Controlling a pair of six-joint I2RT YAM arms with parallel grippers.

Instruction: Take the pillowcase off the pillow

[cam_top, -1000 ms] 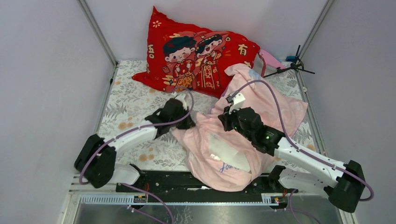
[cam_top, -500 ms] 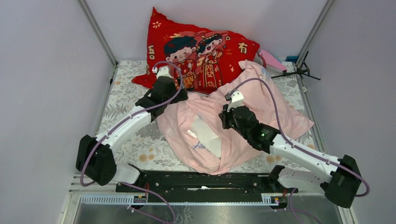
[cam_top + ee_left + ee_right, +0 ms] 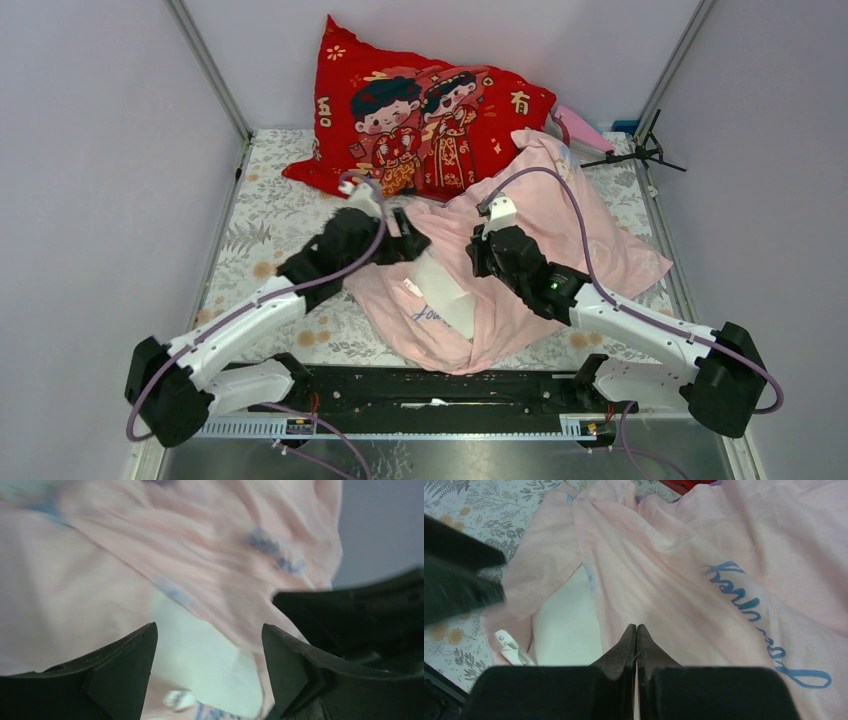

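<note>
Pillowcase (image 3: 570, 240): pale pink, blue script lettering, faint blue marks. Pillow (image 3: 447, 285), bare patch at near-left of the pink: plain cream-white. Far cushion (image 3: 420, 110): bright red, cartoon couple, yellow characters. Tablecloth (image 3: 270, 215): pale, grey foliage, orange blooms.

Pale pink pillowcase (image 3: 625, 250): thin fabric, blue script lettering (image 3: 764, 625), faint blue marks. Lies crumpled and loosely spread on centre-right of floral surface (image 3: 270, 220), folds bunched toward the middle. Cream-white pillow (image 3: 440, 285): mostly covered by pillowcase, only a bare white patch exposed at the open mouth, left of centre. Small white tag (image 3: 510, 647) beside that patch.
</note>
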